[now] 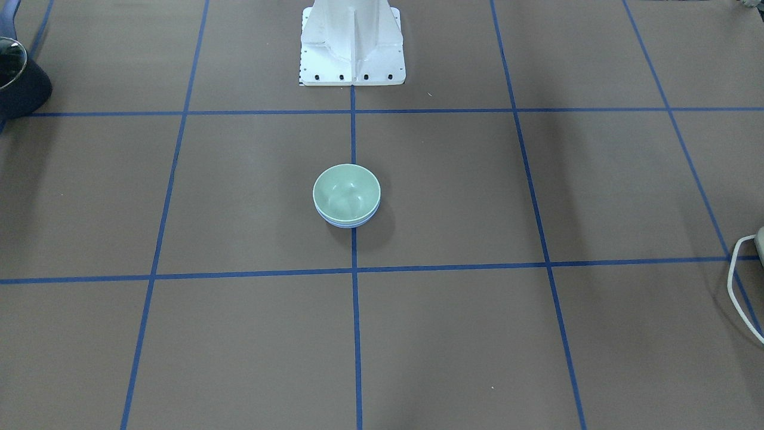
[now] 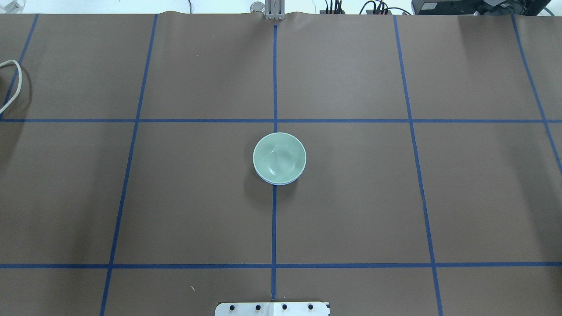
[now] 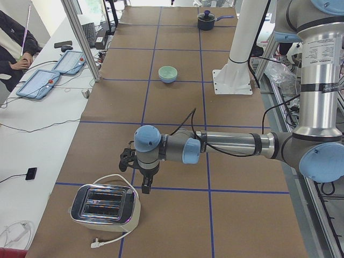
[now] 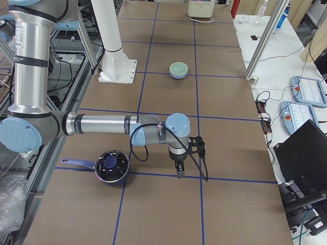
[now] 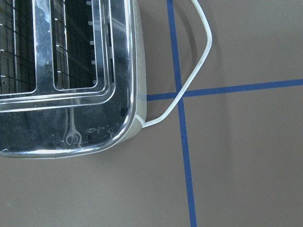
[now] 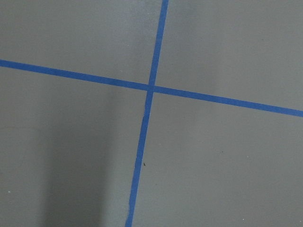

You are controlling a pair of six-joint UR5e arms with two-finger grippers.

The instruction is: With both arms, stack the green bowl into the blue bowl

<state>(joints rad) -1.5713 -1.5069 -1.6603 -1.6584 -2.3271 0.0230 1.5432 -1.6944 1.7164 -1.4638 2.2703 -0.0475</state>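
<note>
Brown surface [image 1: 477,191]: paper-covered, marked into squares by blue tape lines.
Pale green bowl [image 1: 346,192]: sits upright, nested inside the other bowl, near the middle of the surface and on the centre tape line in front of the pedestal. Its inside is smooth and holds nothing.
Periwinkle blue bowl [image 1: 347,223]: stands on the surface and holds the green bowl. Only a thin band of its rim and wall shows below the green rim in the front-facing and overhead views. The two rims sit close and level.
Robot's left claw [image 3: 146,185]: hangs pointing down over the surface, just beside the toaster and well apart from the bowls. It shows only in the left side view, and its fingers are wide open and hold nothing.
Robot's right claw [image 4: 179,171]: hangs pointing down above a tape line, near the pot and well apart from the bowls. It shows only in the right side view, and it too is wide open and holds nothing.
Chrome toaster [image 5: 66,75]: lies under the left wrist camera with two slots facing up. The slots look dark and no bread is seen.
White cord [image 5: 199,61]: loops from the toaster's corner across a tape crossing.
Dark pot [image 4: 111,166]: has a blue handle and a lid with a blue knob. Its contents are hidden.
White pedestal [image 1: 352,42]: bolted to the surface behind the bowls.
</note>
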